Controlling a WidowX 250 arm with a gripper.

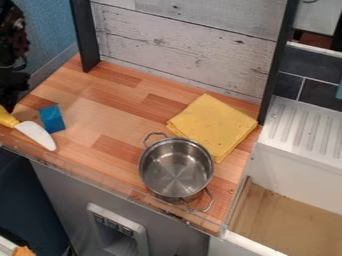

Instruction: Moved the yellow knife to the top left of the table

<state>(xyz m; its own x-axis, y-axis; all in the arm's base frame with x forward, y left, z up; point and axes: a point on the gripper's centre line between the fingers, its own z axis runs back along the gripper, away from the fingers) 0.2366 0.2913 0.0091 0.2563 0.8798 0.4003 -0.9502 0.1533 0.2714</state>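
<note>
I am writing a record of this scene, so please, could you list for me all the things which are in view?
Knife: one, yellow handle, white blade, left edge of the counter
Block: one, blue, right of the knife
Cloth: one, yellow, folded, right part of the counter
Pot: one, silver, in front of the cloth
Counter: one, wood-brown, centre
Back panel: one, whitish grey, behind the counter
Posts: two, dark, at the panel's sides
Drainboard: one, white, right
Sink: one, white with brown bottom, lower right
Robot arm: one, black, upper left edge
</note>
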